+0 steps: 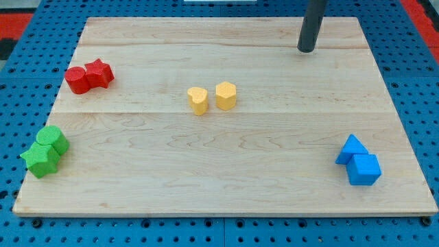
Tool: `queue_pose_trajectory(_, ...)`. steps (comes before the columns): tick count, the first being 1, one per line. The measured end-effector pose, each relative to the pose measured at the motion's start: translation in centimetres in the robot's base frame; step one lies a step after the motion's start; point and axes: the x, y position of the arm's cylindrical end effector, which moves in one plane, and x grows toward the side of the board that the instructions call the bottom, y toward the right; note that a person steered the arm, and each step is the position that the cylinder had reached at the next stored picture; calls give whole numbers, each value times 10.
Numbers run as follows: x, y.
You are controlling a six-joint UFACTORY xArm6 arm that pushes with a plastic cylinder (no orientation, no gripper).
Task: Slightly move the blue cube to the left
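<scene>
My tip (306, 49), a bare rod tool with nothing to pinch, hovers well away from the blue cube (363, 169). It should circle to the cube's right face, then nudge left gently, avoiding the touching blue triangular block (351, 149).

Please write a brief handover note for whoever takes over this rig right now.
My tip rests near the view's top right, far from every block.
The blue cube sits at the lower right, touching a blue triangular block just above-left of it.
Done: no sign of any push yet.
Left: bring the tip to the cube's right side and nudge it slightly left; the triangular block may shift too.
</scene>
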Motion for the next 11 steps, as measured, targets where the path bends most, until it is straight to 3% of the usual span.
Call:
queue_pose_trajectory(2, 55, 116)
queue_pose_trajectory(3, 159, 118)
queue_pose_trajectory(4, 230, 121)
queue_pose_trajectory(5, 264, 110)
queue_pose_trajectory(11, 270, 76)
